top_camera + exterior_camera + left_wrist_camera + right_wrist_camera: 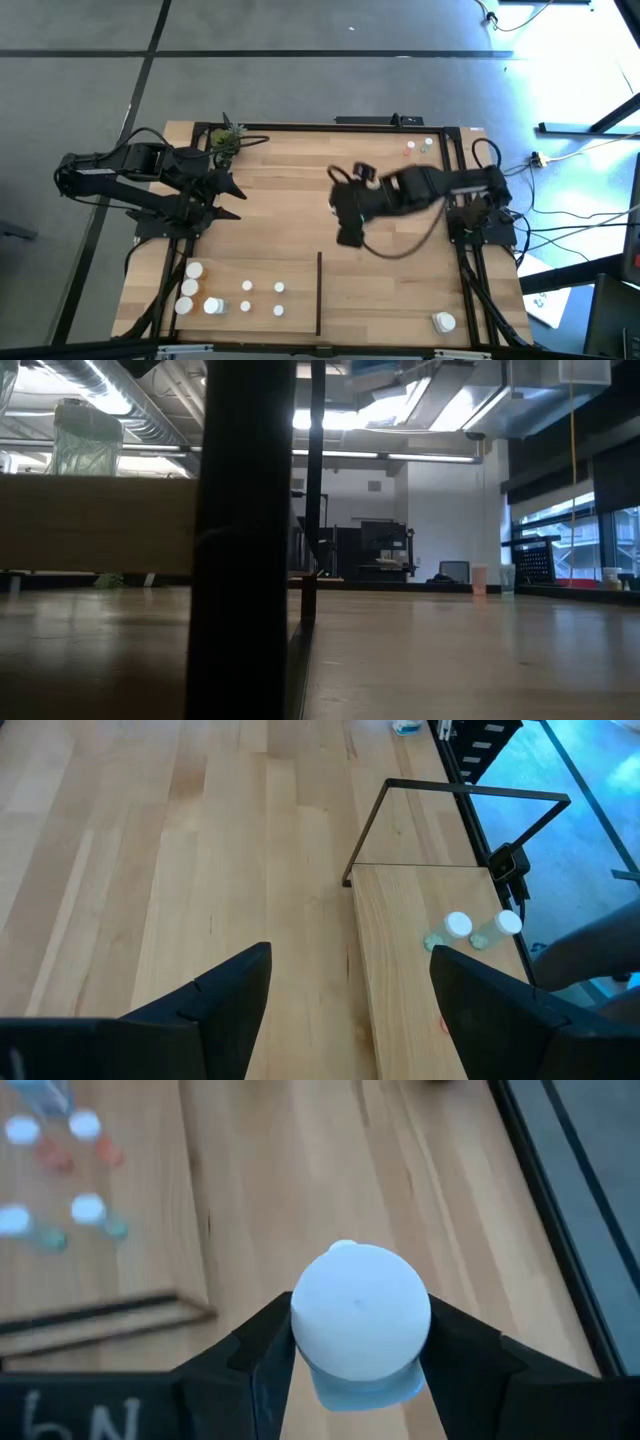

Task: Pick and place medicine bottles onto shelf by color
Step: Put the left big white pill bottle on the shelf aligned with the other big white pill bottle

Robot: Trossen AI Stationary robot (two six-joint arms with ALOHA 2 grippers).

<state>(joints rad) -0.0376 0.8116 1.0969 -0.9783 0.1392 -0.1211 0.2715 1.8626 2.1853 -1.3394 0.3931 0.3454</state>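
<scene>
My right gripper [360, 1325] hangs over the middle of the table, shut on a small medicine bottle [360, 1310] with a white cap and a pale bluish body. In the high view this gripper [347, 222] sits just beyond the far end of the black divider strip [319, 290]. Several white-capped bottles [247, 288] stand on the board at the near left, one bottle [443, 322] stands at the near right, and two [418, 147] stand in the far right corner. My left gripper [238, 198] waits open at the far left, with nothing between its fingers. My right gripper pinches the bottle between its two fingers, on opposite sides just under the white cap [300, 1342]. The fingers slant downward from the table's right side. The bottle is lifted clear of the board, its cap facing the wrist camera and its body [362, 1388] below.
A small green potted plant [228, 140] stands at the far left corner by my left arm. Black rails [465, 190] edge the board. In the left wrist view, two bottles [480, 926] lie beside a black wire frame [460, 790]. Bare wood lies right of the divider.
</scene>
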